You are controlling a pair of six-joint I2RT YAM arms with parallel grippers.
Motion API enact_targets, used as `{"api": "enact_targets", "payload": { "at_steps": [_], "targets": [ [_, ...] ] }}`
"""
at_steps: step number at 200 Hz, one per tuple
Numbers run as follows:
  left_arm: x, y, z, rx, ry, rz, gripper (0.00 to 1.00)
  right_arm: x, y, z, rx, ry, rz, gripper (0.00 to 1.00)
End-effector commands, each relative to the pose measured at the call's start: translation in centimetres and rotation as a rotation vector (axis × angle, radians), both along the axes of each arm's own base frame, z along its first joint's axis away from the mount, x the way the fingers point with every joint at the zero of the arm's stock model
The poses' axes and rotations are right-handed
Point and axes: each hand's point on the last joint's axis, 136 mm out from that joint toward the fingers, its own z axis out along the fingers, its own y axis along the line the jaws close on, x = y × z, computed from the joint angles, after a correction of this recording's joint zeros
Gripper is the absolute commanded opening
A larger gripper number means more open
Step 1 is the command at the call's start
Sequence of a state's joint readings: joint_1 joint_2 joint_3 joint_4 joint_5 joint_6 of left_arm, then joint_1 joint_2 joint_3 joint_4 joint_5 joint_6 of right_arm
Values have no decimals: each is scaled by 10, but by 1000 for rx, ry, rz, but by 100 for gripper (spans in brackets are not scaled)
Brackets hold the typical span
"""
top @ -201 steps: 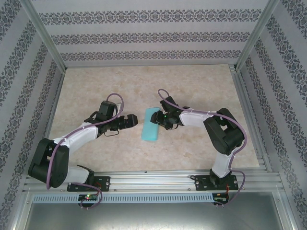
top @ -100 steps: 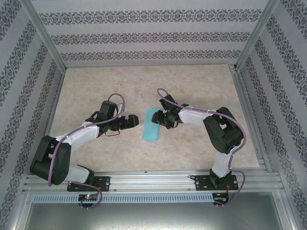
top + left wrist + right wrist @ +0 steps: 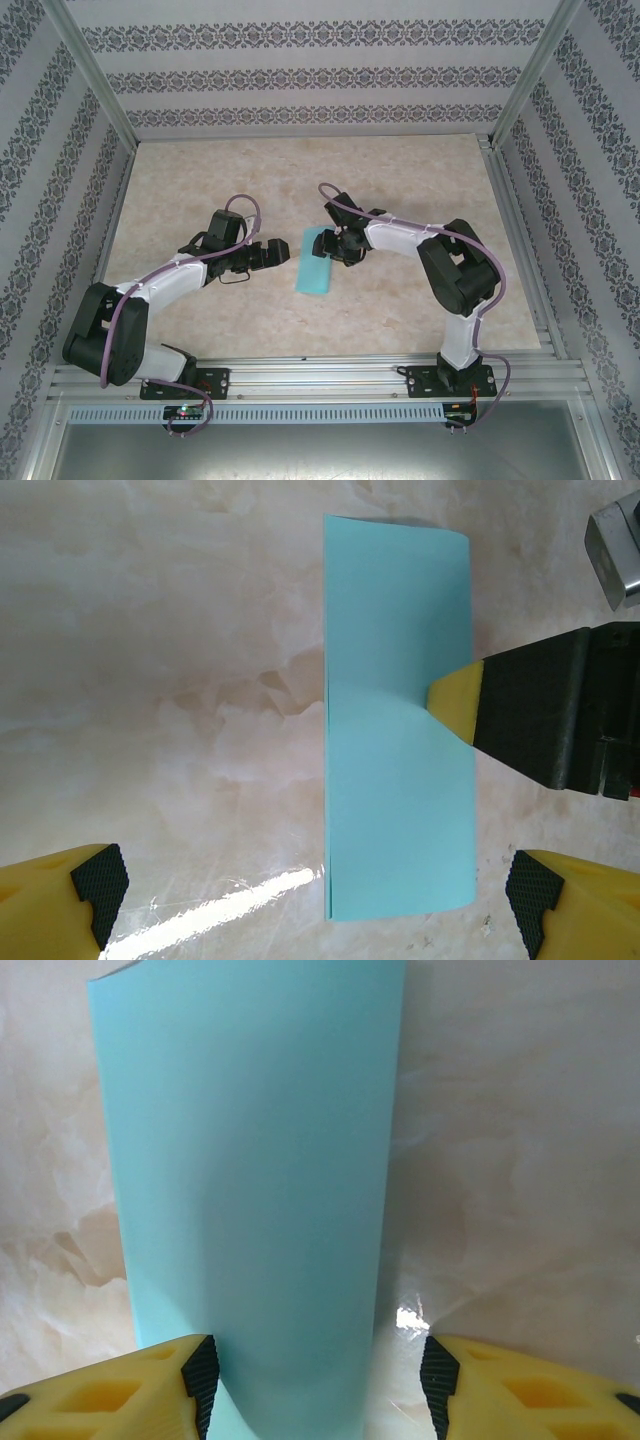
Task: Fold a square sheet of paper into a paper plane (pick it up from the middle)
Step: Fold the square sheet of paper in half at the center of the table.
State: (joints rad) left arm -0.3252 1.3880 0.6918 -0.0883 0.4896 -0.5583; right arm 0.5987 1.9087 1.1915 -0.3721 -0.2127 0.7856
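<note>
Presently the square sheet of paper (image 3: pixel 316 262) is seen folded in half into a long strip. It lies flat about the middle of the bench (image 3: pixel 420 180), well away from all four edges. The left gripper (image 3: pixel 285 252) is held fully open just beside the strip's left long edge, with nothing in it. The right gripper (image 3: pixel 336 246) is set over the far part of the strip on its right side. Its jaws are partly apart and nothing is clamped between them; one yellow fingertip (image 3: pixel 452 695) meets what looks like the folded long edge.

Sharpening the crease is judged to be the step in hand. It would be done well if the fingertip were drawn along the fold with light, even pressure. The open edges should be kept aligned and the strip kept from sliding. Slip is to be expected, since the marbled top looks smooth and glossy. The bench is enclosed by patterned walls (image 3: pixel 300 75) and aluminium posts (image 3: pixel 95 80).
</note>
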Motion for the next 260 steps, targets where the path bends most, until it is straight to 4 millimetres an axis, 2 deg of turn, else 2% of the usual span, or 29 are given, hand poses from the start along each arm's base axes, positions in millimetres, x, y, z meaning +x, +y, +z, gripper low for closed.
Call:
{"api": "enact_targets", "payload": {
  "at_steps": [1,67,114,168,193,230,260],
  "targets": [
    [12,2,9,-7,-33,19,100,-10,-19,-24,-120,51,-5,60],
    [12,2,9,-3,-36,16,100,-13,-20,-32,-148,82,-15,60],
    [12,3,8,-3,-33,22,100,-17,-29,-35,-218,99,-24,61],
    [12,1,8,-14,-31,21,92,-19,-35,-40,-253,108,-38,60],
    [13,-2,5,-27,-13,15,78,-19,-35,-42,-261,110,-31,60],
    [18,-15,-5,-56,50,-8,40,-20,-38,-43,-277,112,-33,60],
    [21,-29,-11,-68,79,-33,22,-22,-39,-46,-286,122,-34,60]
  ]
}}
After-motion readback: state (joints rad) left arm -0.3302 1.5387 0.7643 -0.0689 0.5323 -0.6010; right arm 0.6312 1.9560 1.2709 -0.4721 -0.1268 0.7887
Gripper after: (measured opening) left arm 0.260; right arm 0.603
